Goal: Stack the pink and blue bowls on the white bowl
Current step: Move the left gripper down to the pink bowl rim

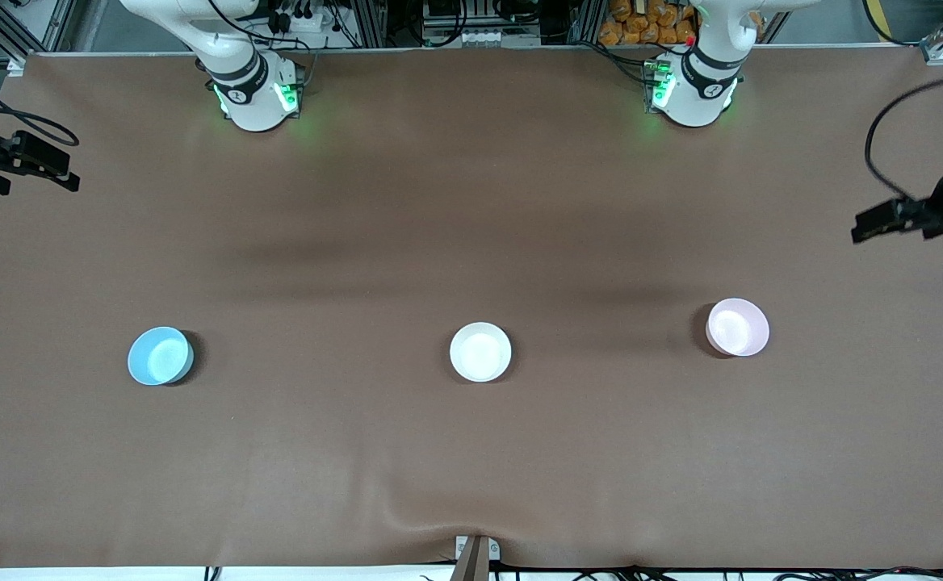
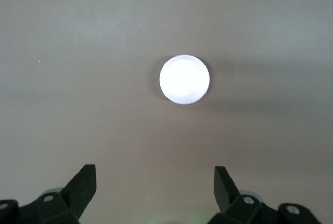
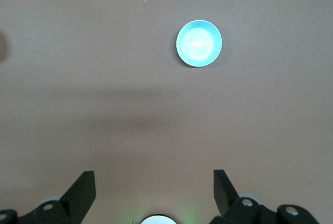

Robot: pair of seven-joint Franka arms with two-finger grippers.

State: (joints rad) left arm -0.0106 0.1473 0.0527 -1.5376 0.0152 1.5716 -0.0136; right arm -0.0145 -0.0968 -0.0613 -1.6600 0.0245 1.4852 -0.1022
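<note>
Three small bowls stand apart in a row across the table. The white bowl is in the middle. The blue bowl is toward the right arm's end. The pink bowl is toward the left arm's end and looks washed-out pale in the left wrist view. My left gripper hangs open and empty over the table's edge at its own end. My right gripper hangs open and empty over the edge at the right arm's end. Neither gripper touches a bowl.
The brown table cover is bare around the bowls, with a slight wrinkle near the front edge. Both arm bases stand along the edge farthest from the front camera. A small bracket sits at the front edge.
</note>
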